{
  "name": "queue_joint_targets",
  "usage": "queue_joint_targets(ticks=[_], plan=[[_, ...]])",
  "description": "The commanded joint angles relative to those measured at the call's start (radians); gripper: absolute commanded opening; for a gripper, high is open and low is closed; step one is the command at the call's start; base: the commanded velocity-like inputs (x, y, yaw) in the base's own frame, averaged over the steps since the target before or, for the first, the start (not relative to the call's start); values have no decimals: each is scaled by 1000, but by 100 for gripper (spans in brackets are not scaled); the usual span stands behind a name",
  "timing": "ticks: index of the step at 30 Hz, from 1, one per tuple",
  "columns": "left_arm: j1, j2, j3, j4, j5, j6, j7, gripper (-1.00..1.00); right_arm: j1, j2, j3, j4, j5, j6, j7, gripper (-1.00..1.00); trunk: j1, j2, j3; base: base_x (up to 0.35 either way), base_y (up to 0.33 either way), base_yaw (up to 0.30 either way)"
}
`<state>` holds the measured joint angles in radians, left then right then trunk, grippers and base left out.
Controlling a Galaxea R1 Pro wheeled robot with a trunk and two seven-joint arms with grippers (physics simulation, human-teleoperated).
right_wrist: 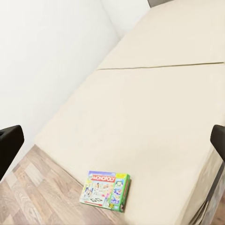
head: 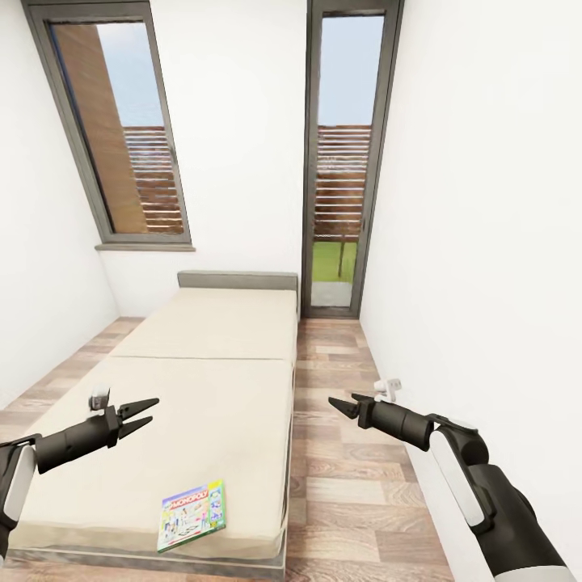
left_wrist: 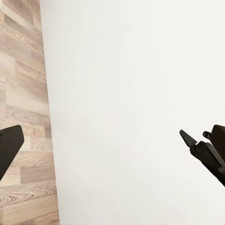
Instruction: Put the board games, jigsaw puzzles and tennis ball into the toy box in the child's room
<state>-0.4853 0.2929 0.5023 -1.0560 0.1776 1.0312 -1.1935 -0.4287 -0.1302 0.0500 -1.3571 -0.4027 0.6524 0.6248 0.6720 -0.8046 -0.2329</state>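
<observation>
A green and white Monopoly board game [head: 191, 515] lies flat on the bed [head: 202, 380], near the foot end of the beige mattress, towards its right side. My left gripper [head: 152, 409] hovers open over the left part of the mattress, above and to the left of the box. My right gripper [head: 335, 405] hangs open over the floor strip to the right of the bed. In the right wrist view the board game [right_wrist: 107, 190] sits by the mattress [right_wrist: 154, 108] corner, with nothing between the dark fingers [right_wrist: 9, 145] at the frame's edges.
The child's room is narrow, with white walls close on both sides. A wood-plank floor strip [head: 347, 453] runs between the bed and the right wall [head: 485, 242]. A grey headboard [head: 237, 280] and two tall dark-framed windows [head: 343, 162] stand at the far end.
</observation>
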Motion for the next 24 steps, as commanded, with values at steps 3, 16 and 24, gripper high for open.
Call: queue_joint_targets(ticks=[3,16,24], plan=[[-1,-1,0,5,0,6,-1,100,-1,0,1,-1,-7,7,-2,100,12,-22,-11,-4,1,0],[-4,0,-1,119,-3,-1,11,100,-1,0,-2,-3,-7,7,-2,100,62,-113,-52,0,0,0],[-4,0,-1,132,-3,0,37,100,-1,0,-6,-4,-8,8,-2,100,69,-127,-58,0,0,0]])
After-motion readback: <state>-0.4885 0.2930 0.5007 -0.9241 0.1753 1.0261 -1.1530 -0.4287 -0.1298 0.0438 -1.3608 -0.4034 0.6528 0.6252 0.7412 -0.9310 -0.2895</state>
